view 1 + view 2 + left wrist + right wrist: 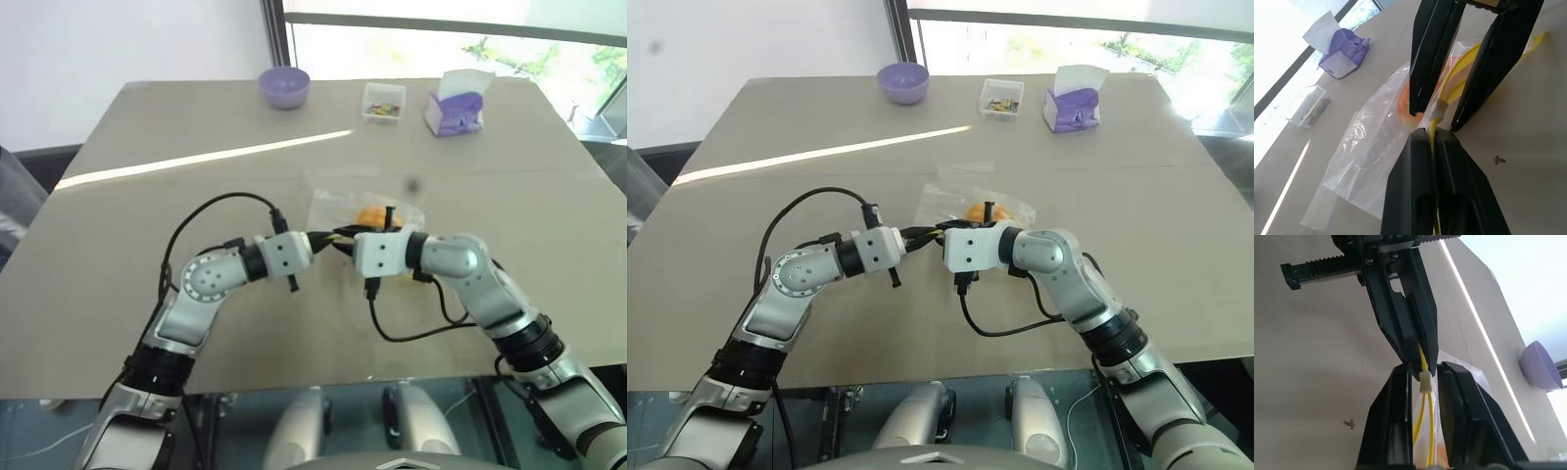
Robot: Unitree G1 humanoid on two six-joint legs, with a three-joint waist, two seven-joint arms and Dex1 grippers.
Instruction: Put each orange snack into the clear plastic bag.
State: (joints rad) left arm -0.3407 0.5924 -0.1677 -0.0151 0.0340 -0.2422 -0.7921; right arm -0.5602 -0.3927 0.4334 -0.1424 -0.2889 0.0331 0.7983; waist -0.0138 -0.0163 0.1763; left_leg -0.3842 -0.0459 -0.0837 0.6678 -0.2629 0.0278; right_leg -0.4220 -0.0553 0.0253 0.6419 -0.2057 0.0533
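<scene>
The clear plastic bag (pixel 331 205) lies crinkled on the tan table, and one orange snack (pixel 370 215) shows through it, inside. My two grippers meet at the bag's near edge. My left gripper (pixel 1431 134) is shut on the yellow strip (pixel 1462 66) of the bag's mouth. My right gripper (pixel 1425 377) faces it tip to tip. Its fingers (pixel 1396 401) stand narrowly apart on either side of the small white slider (pixel 1425 382) on that strip, with a gap on both sides of it.
At the far edge of the table stand a purple bowl (pixel 284 86), a small clear box (pixel 383 102) of colourful bits and a purple tissue box (pixel 455 106). Black cables (pixel 211 206) loop from both wrists. The table's near edge runs just below my arms.
</scene>
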